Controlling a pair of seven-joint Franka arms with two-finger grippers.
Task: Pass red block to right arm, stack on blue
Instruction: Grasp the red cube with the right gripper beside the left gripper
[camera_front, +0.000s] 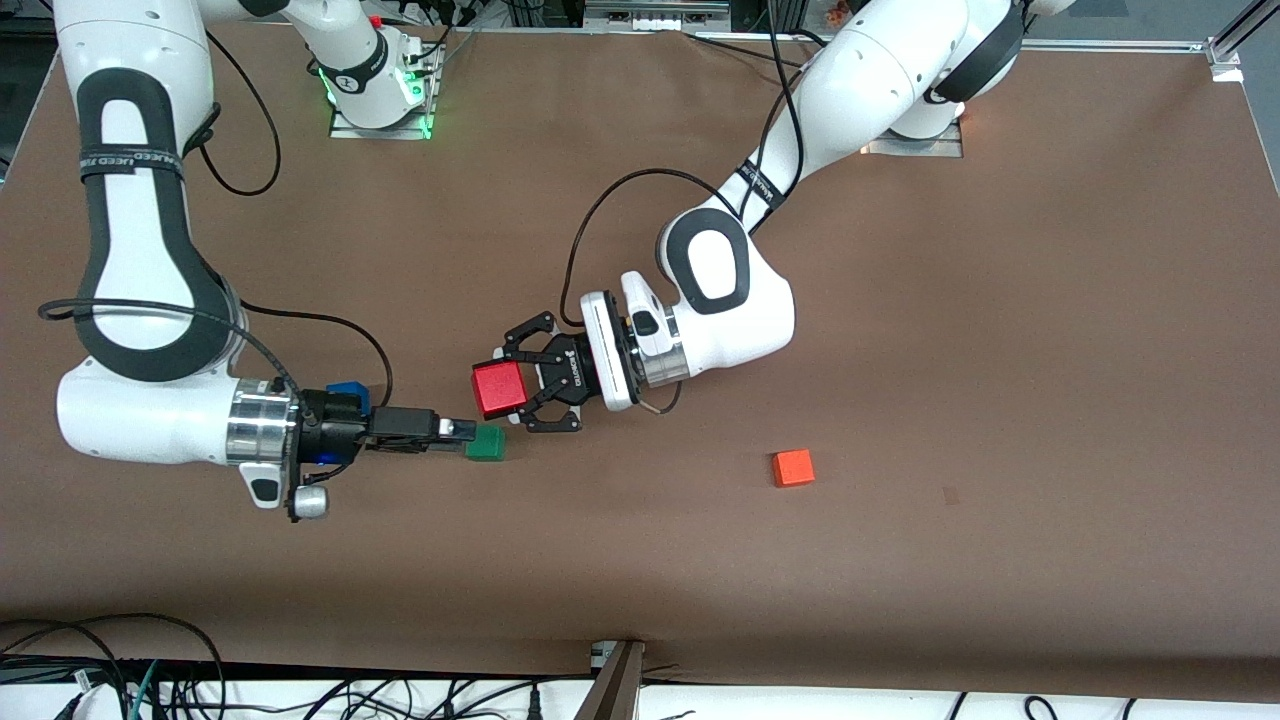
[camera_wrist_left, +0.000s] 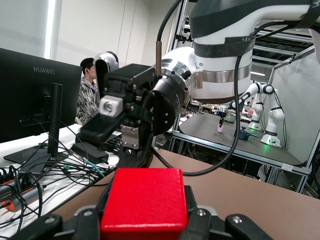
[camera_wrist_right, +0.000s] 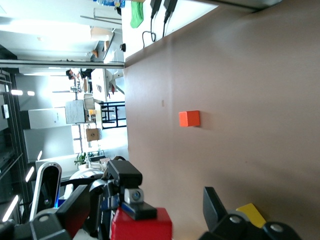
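The brown table (camera_front: 1000, 300) is big and mostly bare. Toward the left arm's end there is lots of open room, all the way to the table's edge. There is also a wide bare strip along the edge nearest the front camera. The red and green blocks and both grippers sit close together near the middle.

The left gripper (camera_front: 500, 385) is a spidery black claw. It is shut tight on the red block (camera_front: 499, 390) and holds it up in the air, over the table. The block sits right between the claw's fingers, at their tips. In the left wrist view the red block (camera_wrist_left: 145, 202) fills the space between the claw's links.

The right gripper (camera_front: 462, 430) is slim and black. Its fingers stand wide apart and hold nothing. It points toward the red block and is just beside it, a little lower in the front view. Its tip is over the green cube (camera_front: 486, 444), which lies on the table.

The blue cube (camera_front: 349, 393) peeks out past the right gripper's wrist, mostly hidden by it.

The orange cube (camera_front: 793, 467) lies alone, well apart from the others, toward the left arm's end.
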